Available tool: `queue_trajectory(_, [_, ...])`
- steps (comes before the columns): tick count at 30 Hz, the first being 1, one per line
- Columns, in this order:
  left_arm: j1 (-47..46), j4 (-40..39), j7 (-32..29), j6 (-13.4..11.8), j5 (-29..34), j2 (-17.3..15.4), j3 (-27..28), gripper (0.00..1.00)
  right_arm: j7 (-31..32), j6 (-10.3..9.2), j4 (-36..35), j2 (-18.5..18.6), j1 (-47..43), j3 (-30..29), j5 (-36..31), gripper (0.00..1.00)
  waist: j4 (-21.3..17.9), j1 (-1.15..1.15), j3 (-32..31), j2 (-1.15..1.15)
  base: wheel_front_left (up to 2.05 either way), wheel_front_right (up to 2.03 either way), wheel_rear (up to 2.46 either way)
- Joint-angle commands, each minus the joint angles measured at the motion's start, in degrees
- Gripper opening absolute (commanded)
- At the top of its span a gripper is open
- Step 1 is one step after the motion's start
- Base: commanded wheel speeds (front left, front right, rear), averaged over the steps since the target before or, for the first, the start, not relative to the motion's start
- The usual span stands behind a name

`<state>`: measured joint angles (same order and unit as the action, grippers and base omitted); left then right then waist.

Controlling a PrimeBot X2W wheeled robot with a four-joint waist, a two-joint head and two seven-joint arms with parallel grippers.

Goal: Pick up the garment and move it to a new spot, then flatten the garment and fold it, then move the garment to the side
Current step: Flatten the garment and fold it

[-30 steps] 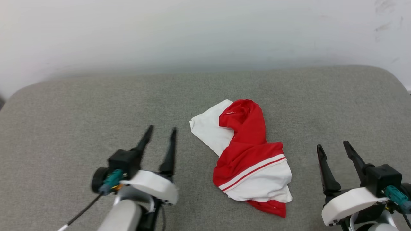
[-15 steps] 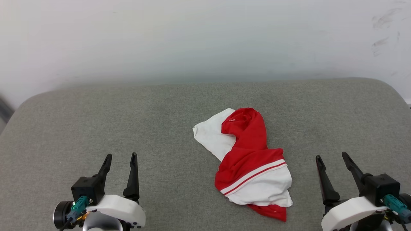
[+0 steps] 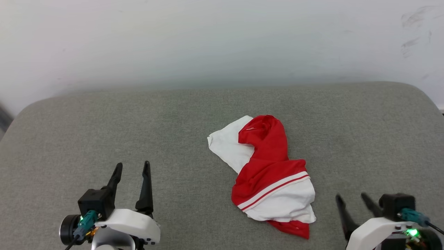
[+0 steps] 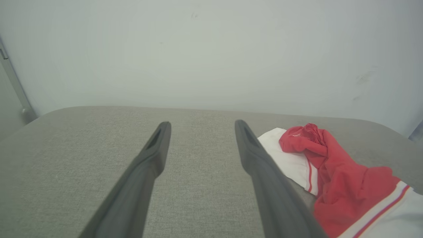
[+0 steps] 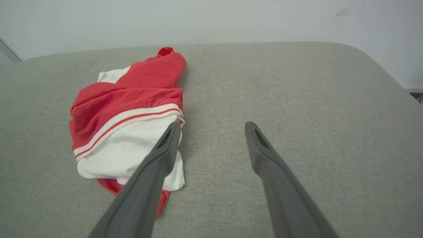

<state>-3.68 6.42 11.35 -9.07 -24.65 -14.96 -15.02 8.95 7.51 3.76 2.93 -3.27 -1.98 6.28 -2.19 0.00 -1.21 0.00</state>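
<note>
One garment (image 3: 270, 173) at centre right; two grippers, the left gripper (image 3: 133, 164) at lower left and the right gripper (image 3: 350, 196) at lower right, each with two dark fingers (image 3: 146, 187), four in all; one grey worktop (image 3: 173, 121); one pale wall (image 3: 208, 41).

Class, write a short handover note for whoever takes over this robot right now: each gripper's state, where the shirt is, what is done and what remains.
Left gripper: open, empty, left of the red thin-fabric T-shirt with white sleeves and striped trim.
Right gripper: open, empty, right of the T-shirt's near end.
T-shirt: crumpled heap on the grey fabric surface, touched by neither gripper.
Done: no flattening or folding shows.
Left: grasp it, spread flat, fold, move aside.
</note>
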Motion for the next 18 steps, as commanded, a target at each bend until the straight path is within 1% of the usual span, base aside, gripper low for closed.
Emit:
queue_trajectory(1, [-0.4,-0.31,0.34,0.02,0.17,0.15,-0.23,1.0,4.03,-0.03,0.93,-0.1,-0.47,0.36,1.04,1.0,0.36,0.0,0.27,0.0,0.0,0.0,0.0])
queue_trajectory(4, [-1.16,-0.6,0.28,0.1,0.39,0.37,-0.76,1.0,13.84,-0.04,1.8,1.43,0.4,1.3,1.79,1.0,1.2,0.0,0.98,0.0,0.0,0.0,0.0])
queue_trajectory(6, [-1.93,-0.73,0.28,0.39,0.55,0.49,-1.24,1.0,18.52,-0.03,1.3,2.39,1.43,2.34,3.22,1.0,1.95,0.0,1.88,0.0,0.0,0.0,0.0])
queue_trajectory(8, [-2.49,-0.84,0.42,0.55,0.71,0.63,-1.59,1.0,21.9,-0.03,0.77,3.18,2.33,4.05,4.73,1.0,2.68,0.0,2.88,0.0,0.0,0.0,0.0])
queue_trajectory(13, [-4.6,-0.53,1.01,1.29,0.77,1.02,-2.09,1.0,26.31,-0.04,1.05,6.14,6.21,9.0,7.72,1.0,4.25,0.0,5.62,0.0,0.0,0.0,0.0])
queue_trajectory(18, [-6.04,0.27,1.58,1.68,0.82,1.54,-2.48,1.0,27.94,-0.04,3.31,7.67,9.72,11.55,9.18,1.0,5.14,0.0,7.54,0.0,0.0,0.0,0.0])
